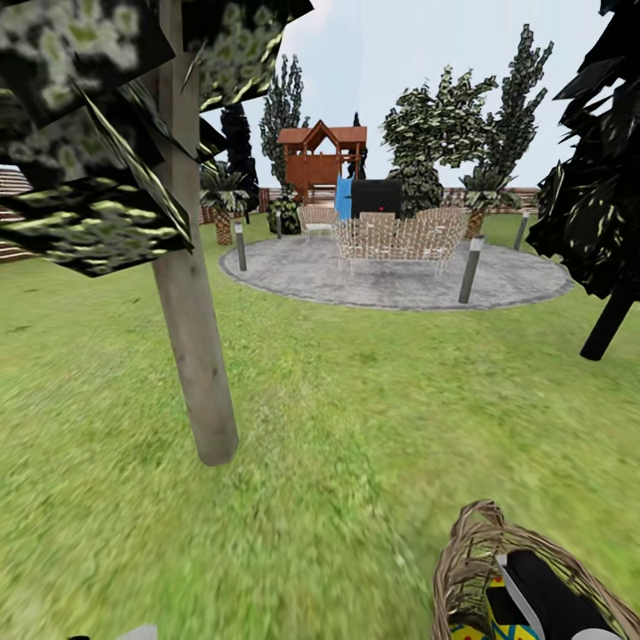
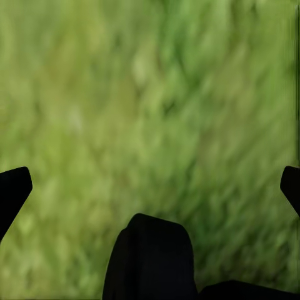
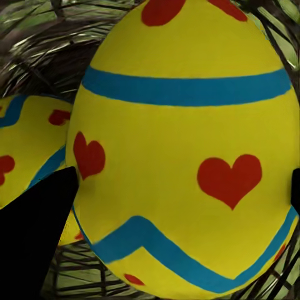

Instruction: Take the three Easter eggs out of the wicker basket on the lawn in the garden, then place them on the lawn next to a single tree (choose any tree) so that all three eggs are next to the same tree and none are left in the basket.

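Lawn point(image 1: 356, 400): we stand beside the tree point(image 1: 191, 356), our chosen drop point.
Basket point(image 1: 467, 556): at our right, eggs inside.
Right gripper point(image 3: 178, 206): fingers straddle one egg point(image 3: 187, 144); clamped or not, we cannot tell.
Left gripper point(image 2: 150, 187): spread, over grass, free.

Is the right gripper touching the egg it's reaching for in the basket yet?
Cannot tell. In the right wrist view the egg sits between the dark fingers; the meeting line isn't plain.
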